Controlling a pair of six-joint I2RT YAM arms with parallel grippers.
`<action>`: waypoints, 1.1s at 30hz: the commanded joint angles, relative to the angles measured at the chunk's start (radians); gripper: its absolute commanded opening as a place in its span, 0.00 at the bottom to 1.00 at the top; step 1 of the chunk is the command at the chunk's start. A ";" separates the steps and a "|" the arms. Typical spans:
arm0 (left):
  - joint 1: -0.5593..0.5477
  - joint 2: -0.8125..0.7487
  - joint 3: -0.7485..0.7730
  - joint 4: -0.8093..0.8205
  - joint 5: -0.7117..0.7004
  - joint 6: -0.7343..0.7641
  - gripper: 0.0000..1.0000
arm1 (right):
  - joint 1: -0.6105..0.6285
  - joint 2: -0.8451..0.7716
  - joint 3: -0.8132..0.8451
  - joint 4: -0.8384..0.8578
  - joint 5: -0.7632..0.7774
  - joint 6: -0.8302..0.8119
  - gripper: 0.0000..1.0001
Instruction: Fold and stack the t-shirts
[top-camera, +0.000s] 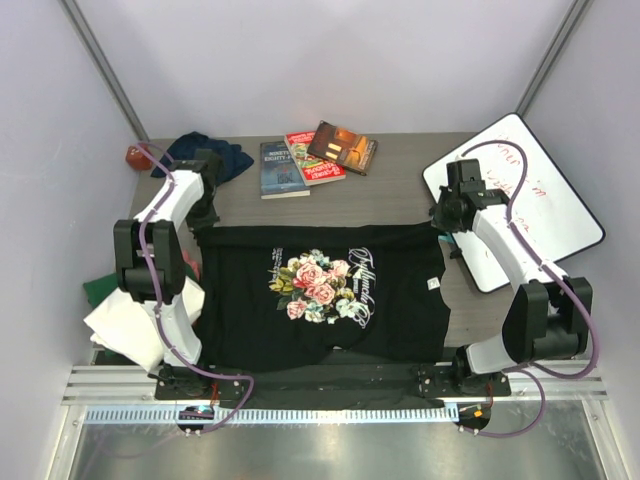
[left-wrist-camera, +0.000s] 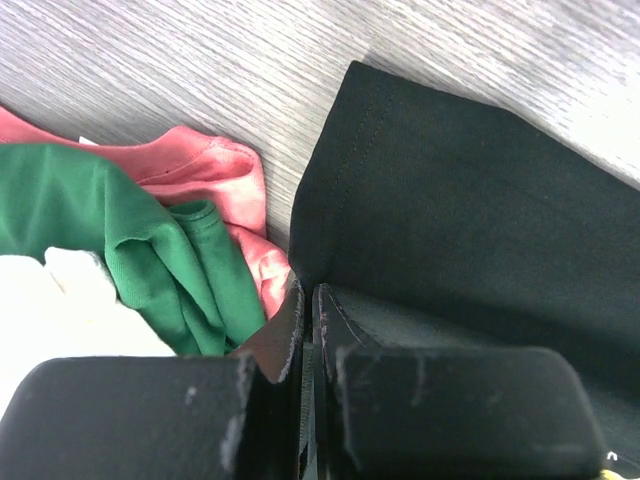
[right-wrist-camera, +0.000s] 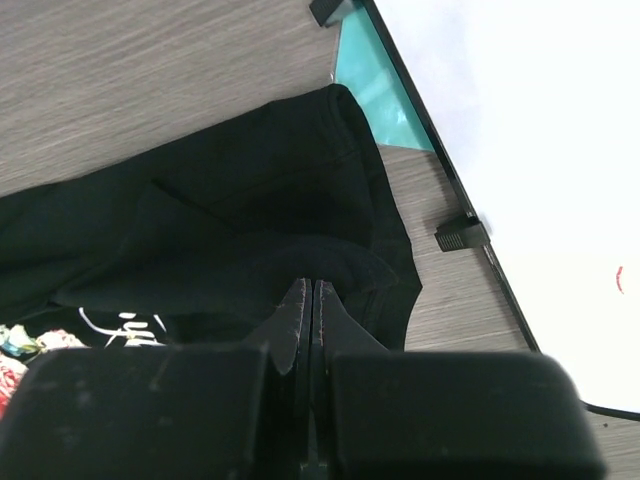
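Both of my arms are out at the far edge of the black t-shirt (top-camera: 320, 300). It lies spread flat on the wooden table (top-camera: 400, 195), rose print and white lettering face up, between the two grippers and back toward the bases.

The left gripper (left-wrist-camera: 308, 300) is clenched tight on one far corner of the shirt — black cloth runs right up into the closed tips and off to their right. Just left of those tips I see a bunched heap. It holds a green shirt (left-wrist-camera: 150, 240), a pink cloth (left-wrist-camera: 225, 185) under it and right against the black corner, and a white shirt (left-wrist-camera: 60, 310) nearest the wrist.

The right gripper (right-wrist-camera: 308, 300) is likewise pinched on the other far corner, with a fold of black fabric gathered at its tips. Ahead of it and to the right, a teal mat (right-wrist-camera: 375, 85) shows at the edge of a whiteboard (right-wrist-camera: 520, 120). The whiteboard's black clip (right-wrist-camera: 460, 235) sits just beside the shirt.

From overhead, the shirt's far edge runs straight from one gripper to the other. Beyond the left gripper lie a crumpled navy shirt (top-camera: 205, 152) and — further to its right — three books (top-camera: 315, 155) fanned together.
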 joint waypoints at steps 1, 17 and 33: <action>-0.001 0.026 0.003 -0.023 -0.012 0.014 0.00 | -0.007 0.055 0.003 0.005 0.011 0.035 0.01; -0.049 0.062 -0.007 -0.026 0.013 0.041 0.00 | -0.005 0.032 0.014 0.010 0.011 0.047 0.01; -0.052 -0.067 -0.056 0.008 -0.033 0.021 0.00 | -0.007 -0.110 0.017 -0.014 -0.024 0.041 0.01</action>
